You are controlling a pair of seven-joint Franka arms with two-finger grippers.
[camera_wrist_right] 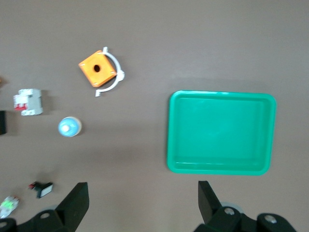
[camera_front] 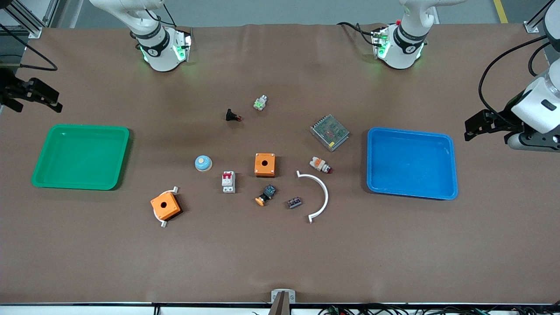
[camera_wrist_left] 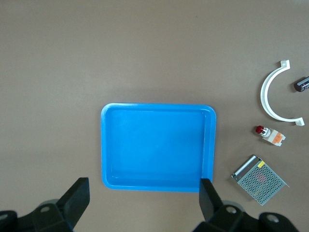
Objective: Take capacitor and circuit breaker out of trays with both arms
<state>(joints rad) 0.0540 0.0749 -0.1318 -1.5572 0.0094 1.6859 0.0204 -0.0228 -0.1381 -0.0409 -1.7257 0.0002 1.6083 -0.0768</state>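
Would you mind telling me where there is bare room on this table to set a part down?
Both trays, green tray and blue tray, lie empty. Brown table is bare nearer the camera than the white arc. Crowded: the middle, around circuit breaker, capacitor and orange box.

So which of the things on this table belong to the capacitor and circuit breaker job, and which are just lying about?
Job:
- capacitor, on the table, not in a tray
- circuit breaker, on the table too
- green tray and blue tray
- left gripper, open over the blue tray
- right gripper, open beside the green tray

Lying about:
- two orange boxes
- push button
- small switch
- white arc
- mesh power unit
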